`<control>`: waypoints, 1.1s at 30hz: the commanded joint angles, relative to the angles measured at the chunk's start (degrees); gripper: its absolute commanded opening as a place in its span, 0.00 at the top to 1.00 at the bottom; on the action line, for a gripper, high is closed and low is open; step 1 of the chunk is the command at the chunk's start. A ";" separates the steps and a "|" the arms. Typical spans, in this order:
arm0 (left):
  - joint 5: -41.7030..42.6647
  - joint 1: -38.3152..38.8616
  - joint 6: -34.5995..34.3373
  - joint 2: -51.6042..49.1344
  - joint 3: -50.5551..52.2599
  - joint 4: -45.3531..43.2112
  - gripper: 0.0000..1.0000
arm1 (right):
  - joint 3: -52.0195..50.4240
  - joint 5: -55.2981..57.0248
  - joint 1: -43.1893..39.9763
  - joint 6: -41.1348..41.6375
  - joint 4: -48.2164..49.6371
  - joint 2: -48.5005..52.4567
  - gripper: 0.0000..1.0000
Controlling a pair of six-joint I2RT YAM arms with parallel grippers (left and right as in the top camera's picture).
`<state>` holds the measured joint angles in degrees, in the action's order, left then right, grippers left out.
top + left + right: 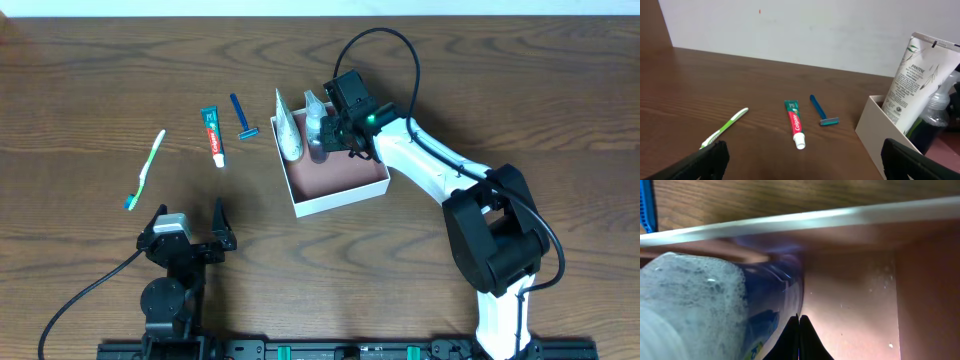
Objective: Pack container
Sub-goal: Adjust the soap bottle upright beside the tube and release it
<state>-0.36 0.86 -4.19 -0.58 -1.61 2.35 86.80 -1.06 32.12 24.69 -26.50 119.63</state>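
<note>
Right tool is shut, its 2 fingers meeting tip to tip w/ nothing between them. The tips sit inside the container, below the rim of the far wall and just beside a clear bottle. Wrist view shows froth inside that bottle, left of the fingertips; can't tell if the fingers touch it.

The container is a shallow square box, white outside, reddish-brown inside, no lid. It rests on the bench about mid-width, turned a bit askew.

2 items are in it, both toward the far-left corner:
- A white Pantene tube leans tilted against the left wall, crimped end up above the rim.
- The bottle stands just right of the tube.

Left tool is spread wide open and holds nothing. It sits near the front of the bench, well apart from the container.

3 toiletries lie flat on the bench left of the box, none touching:
- toothbrush – green & white, farthest left
- toothpaste – red & green, white cap toward the front
- razor – blue, nearest the box
</note>
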 commanded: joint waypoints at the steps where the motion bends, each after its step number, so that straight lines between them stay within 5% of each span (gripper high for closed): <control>1: -0.68 -0.17 0.72 0.42 1.38 1.75 0.02 | 0.00 0.57 0.52 -2.71 1.14 0.50 0.99; 25: -0.68 -0.17 0.72 0.42 1.38 1.75 0.02 | 0.00 1.57 0.02 -5.49 7.87 0.50 0.99; 28: -0.68 -0.17 0.72 0.42 1.38 1.75 0.02 | 0.20 1.62 -0.28 -5.46 7.89 0.48 0.91; 33: -0.68 -0.17 0.72 0.42 1.38 1.75 0.02 | 0.57 0.57 -0.76 -5.75 7.72 -0.83 0.55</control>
<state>-0.38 0.86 -4.19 -0.58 -1.61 2.33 86.83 0.25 31.77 19.66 -18.85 119.63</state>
